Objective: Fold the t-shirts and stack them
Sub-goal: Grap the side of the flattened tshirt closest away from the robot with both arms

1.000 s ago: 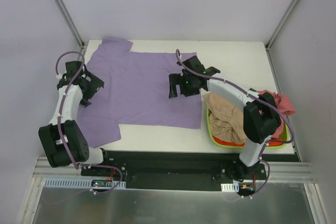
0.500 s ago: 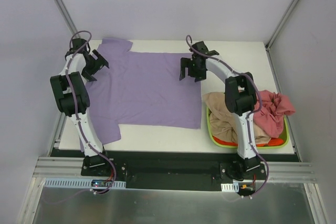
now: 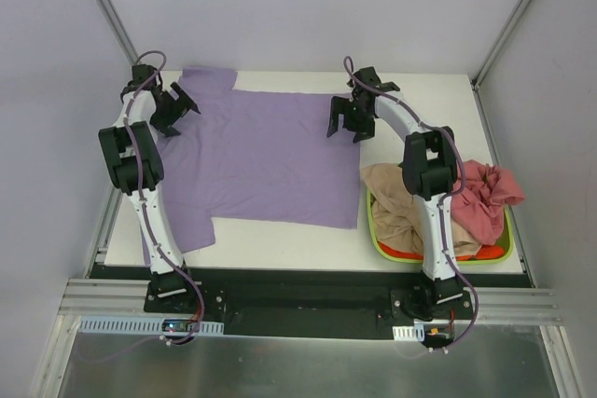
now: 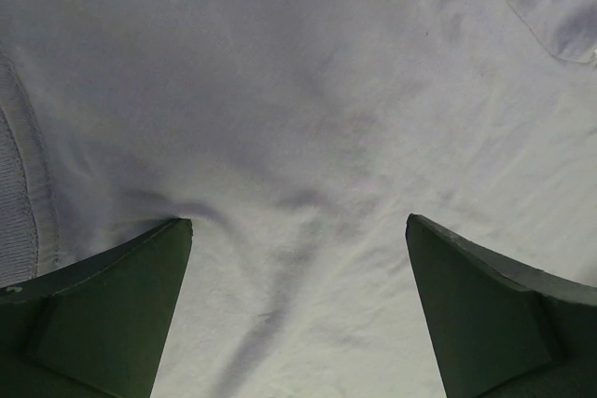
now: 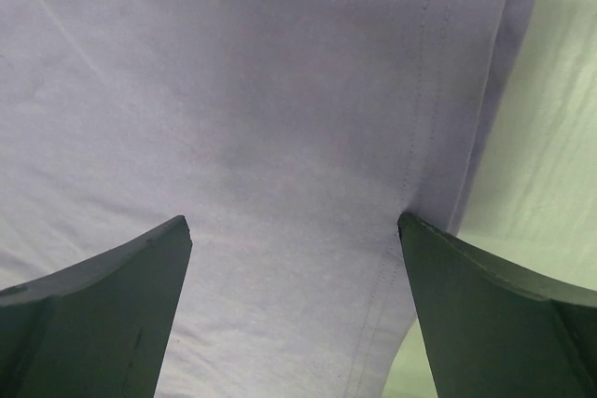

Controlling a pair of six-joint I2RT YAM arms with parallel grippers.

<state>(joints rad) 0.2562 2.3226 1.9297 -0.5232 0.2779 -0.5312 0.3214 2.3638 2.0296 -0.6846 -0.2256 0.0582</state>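
A large lavender t-shirt (image 3: 261,160) lies spread flat on the white table (image 3: 420,109). My left gripper (image 3: 177,109) is open over the shirt's far left part near the collar; the left wrist view shows its fingers (image 4: 103,314) spread over wrinkled lavender cloth (image 4: 308,118). My right gripper (image 3: 350,125) is open over the shirt's far right hem; the right wrist view shows the hem's stitched edge (image 5: 420,184) between its spread fingers (image 5: 103,314). A tan t-shirt (image 3: 396,207) and a pinkish-red t-shirt (image 3: 485,195) lie bunched in the basket. The dark green t-shirt is not visible.
A lime-green plastic basket (image 3: 378,240) stands at the table's near right. Grey walls and metal posts (image 3: 112,16) close in the table on the left, back and right. The black rail with the arm bases runs along the near edge.
Both arms have stretched toward the far side of the table. The left gripper moved to the shirt's far left part, the right gripper to its far right hem.
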